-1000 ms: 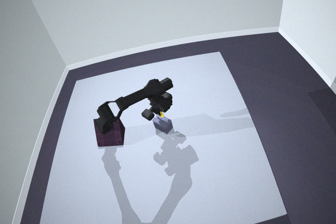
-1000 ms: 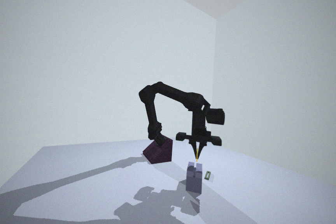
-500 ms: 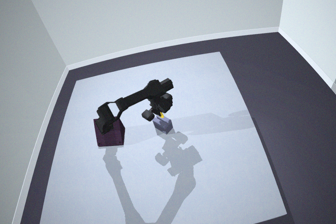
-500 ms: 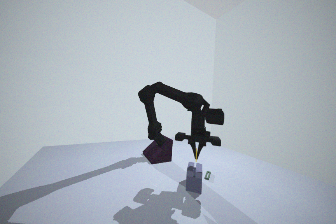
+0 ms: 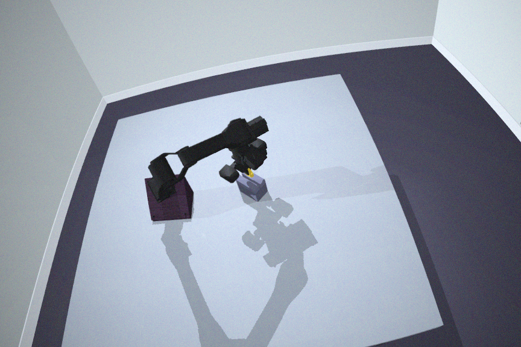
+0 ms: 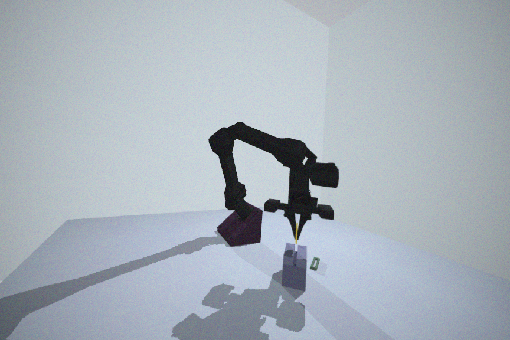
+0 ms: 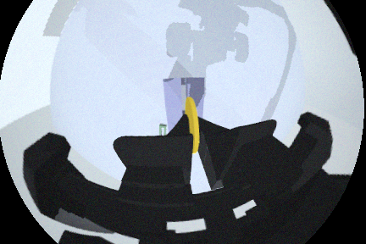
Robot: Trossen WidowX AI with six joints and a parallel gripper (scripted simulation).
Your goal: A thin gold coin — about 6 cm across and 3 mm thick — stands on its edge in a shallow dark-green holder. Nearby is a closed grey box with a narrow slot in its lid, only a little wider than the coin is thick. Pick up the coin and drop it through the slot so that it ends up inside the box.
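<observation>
- The arm is showing matte black all over, in chunky, blocky links.
- The base is sitting as a dark purple wedge-shaped block.
- The gripper is tapering into two thin black fingers under a wide crossbar.

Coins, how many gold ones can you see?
1. The coin is pinched on edge in the pincer, right above the slot of the grey box. The green holder beside the box has none in it.

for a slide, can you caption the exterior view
Claw pinches the gold coin edge-down just above the grey box slot; empty green holder sits beside it.
</observation>
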